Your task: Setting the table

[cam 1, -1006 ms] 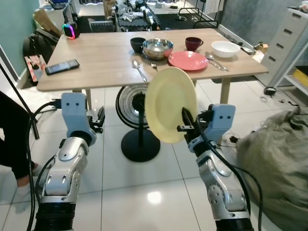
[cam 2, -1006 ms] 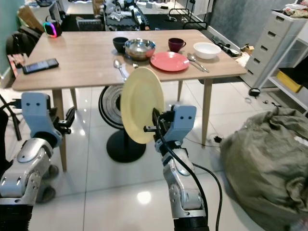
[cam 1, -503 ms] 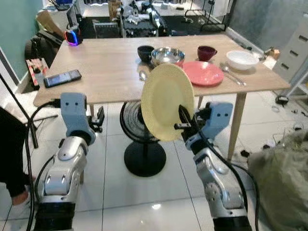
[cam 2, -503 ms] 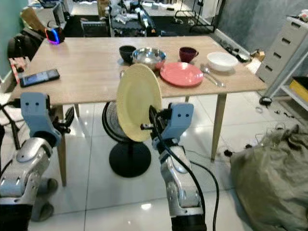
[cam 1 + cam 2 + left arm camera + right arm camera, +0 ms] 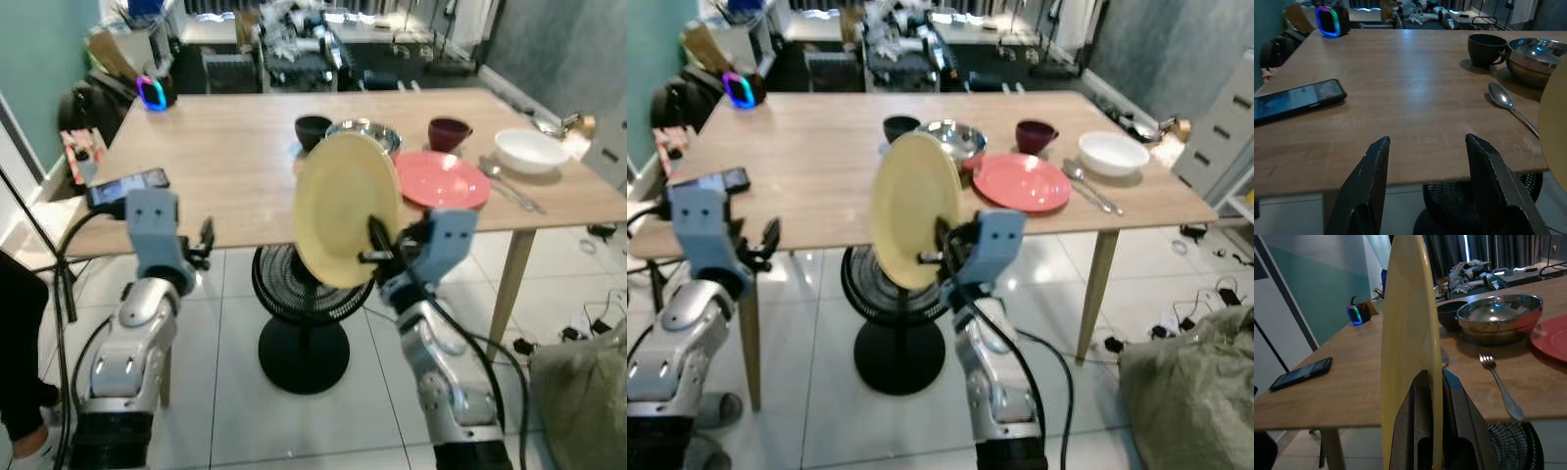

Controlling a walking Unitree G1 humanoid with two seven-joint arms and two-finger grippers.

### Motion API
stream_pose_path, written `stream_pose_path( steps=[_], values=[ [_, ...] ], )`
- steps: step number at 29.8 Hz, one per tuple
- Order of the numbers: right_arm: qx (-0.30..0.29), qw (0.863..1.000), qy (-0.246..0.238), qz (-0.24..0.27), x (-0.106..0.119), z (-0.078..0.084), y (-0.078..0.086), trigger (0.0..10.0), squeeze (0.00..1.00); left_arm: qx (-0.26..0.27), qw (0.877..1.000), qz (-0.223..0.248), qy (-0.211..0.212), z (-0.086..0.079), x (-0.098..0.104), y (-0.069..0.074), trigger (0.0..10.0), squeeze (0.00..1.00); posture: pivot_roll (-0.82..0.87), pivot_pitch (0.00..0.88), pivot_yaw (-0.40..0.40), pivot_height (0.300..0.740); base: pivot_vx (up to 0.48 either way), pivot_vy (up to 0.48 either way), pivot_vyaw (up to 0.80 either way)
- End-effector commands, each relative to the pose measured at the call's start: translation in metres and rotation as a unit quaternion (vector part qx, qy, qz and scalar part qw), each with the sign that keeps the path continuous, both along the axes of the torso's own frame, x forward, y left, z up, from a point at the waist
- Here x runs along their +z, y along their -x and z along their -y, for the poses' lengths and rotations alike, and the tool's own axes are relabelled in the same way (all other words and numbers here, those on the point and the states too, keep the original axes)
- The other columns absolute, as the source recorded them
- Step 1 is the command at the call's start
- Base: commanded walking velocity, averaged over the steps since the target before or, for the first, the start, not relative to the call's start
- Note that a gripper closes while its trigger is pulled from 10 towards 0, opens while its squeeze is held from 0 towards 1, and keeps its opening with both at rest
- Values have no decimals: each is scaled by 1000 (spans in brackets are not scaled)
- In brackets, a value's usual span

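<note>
One pale yellow round plate (image 5: 346, 207), held upright by its lower rim in the clenched right claw (image 5: 377, 253), risks striking the wooden desk (image 5: 235, 166) edge; left claw (image 5: 1425, 191) released.

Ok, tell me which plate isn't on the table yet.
The yellow plate: the right gripper holds it upright before the table edge, while the pink plate lies flat there.

The right end effector (image 5: 377, 245) grips a pale yellow plate (image 5: 346, 222) upright by its lower edge — held before the wooden counter (image 5: 235, 166). On the counter: red plate (image 5: 446, 180), steel bowl (image 5: 364, 134), phone (image 5: 127, 185). Left end effector (image 5: 204, 243) hangs empty.
</note>
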State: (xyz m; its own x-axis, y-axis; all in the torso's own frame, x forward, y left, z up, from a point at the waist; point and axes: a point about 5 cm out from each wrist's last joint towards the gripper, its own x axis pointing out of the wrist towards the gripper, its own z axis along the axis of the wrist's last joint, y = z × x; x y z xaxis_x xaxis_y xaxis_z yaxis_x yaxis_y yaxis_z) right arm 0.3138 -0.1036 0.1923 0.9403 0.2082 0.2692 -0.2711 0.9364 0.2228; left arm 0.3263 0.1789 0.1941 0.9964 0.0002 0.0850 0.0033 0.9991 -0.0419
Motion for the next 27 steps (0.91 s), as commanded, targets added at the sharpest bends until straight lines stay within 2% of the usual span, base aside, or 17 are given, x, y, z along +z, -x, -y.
stream_pose_path(
  steps=[1,15,18,19,26,27],
  values=[
    [-7,1000,-1,1,0,5,0,10000,0,-5,1000,-6,-3,3,-3,0,10000,0,44,0,73,740,480,0,0],
    [24,1000,-2,-9,-3,-3,2,10000,0,-11,1000,-5,-8,5,-3,1,10000,0,43,0,74,740,462,0,0],
    [64,997,-23,-36,-8,-9,4,10000,0,-28,999,6,-28,9,1,2,10000,0,43,0,74,740,101,0,0],
    [98,992,-45,-61,-13,-14,6,10000,0,-44,998,19,-42,12,4,5,10000,0,46,0,74,740,0,0,0],
    [156,981,-63,-96,-21,-23,11,10000,0,-63,996,28,-61,15,5,9,10000,0,48,0,73,740,0,0,0],
    [182,975,-70,-111,-24,-27,15,10000,0,-67,995,28,-68,15,4,9,10000,0,48,0,73,740,0,0,0]
  ],
)
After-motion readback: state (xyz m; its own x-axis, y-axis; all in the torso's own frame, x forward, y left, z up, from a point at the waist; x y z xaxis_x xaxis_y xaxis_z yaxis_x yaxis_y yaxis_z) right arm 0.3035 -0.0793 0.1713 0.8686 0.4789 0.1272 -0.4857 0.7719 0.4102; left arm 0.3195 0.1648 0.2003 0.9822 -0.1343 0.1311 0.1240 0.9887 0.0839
